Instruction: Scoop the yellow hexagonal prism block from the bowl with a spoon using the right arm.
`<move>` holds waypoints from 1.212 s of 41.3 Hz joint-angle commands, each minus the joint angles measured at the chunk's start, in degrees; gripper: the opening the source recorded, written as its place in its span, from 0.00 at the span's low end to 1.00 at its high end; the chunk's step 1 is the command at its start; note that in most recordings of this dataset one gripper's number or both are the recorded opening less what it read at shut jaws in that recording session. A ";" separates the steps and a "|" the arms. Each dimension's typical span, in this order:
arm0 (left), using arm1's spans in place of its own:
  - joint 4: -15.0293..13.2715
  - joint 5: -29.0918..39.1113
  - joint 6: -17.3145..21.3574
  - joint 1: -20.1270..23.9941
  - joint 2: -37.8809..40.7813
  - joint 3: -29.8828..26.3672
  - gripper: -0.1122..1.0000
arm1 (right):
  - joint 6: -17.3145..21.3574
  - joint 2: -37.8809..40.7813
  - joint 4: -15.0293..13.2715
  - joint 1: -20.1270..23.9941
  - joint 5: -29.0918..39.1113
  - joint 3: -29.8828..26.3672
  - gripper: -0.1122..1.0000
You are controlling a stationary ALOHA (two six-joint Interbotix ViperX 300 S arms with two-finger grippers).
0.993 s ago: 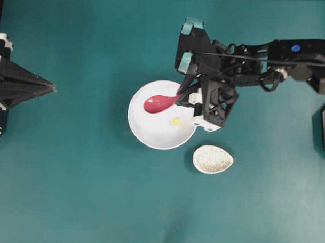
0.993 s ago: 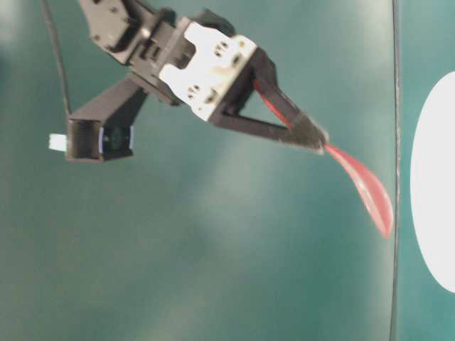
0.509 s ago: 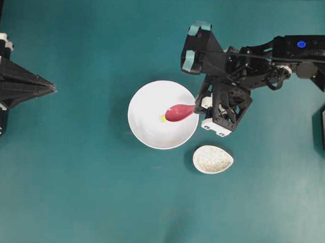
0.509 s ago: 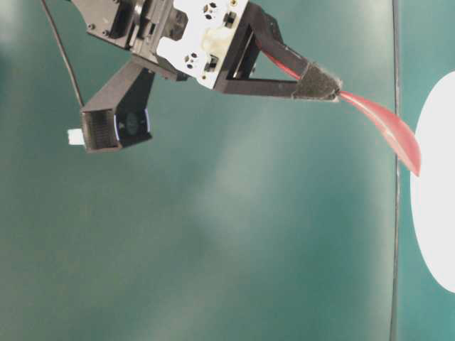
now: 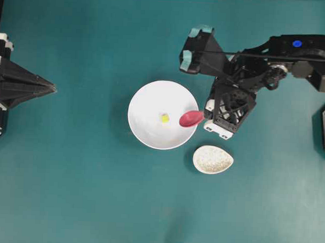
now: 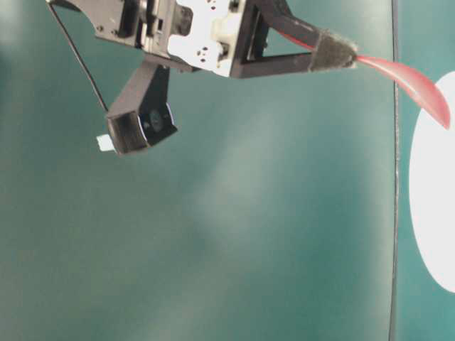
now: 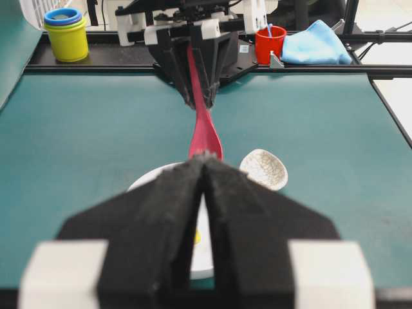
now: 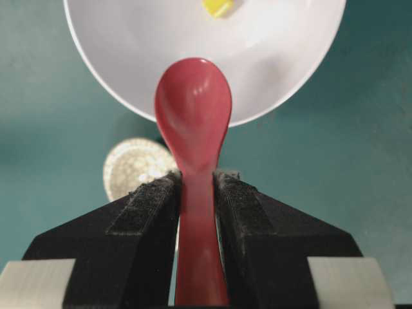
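The glossy pink-red spoon is clamped by its handle in the right gripper, scoop over the large white bowl's rim. The tiny yellow hexagonal block lies inside the bowl. The left gripper is seen closed, empty. No writing is legible.

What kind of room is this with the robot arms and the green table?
Probably a robot lab or test bench, not a kitchen. Two black robot arms face each other over a teal table; the right gripper pinches a red spoon above a white bowl, and stacked cups sit behind.
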 commanded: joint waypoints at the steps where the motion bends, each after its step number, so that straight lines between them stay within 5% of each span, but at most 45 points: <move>1: 0.09 -0.26 0.09 0.00 0.26 -1.76 0.15 | 0.09 0.26 0.18 0.09 0.44 -2.11 0.31; 50: 0.09 0.97 0.00 0.00 -0.88 -1.93 0.15 | -0.79 11.16 -2.99 0.09 -4.92 -6.86 0.31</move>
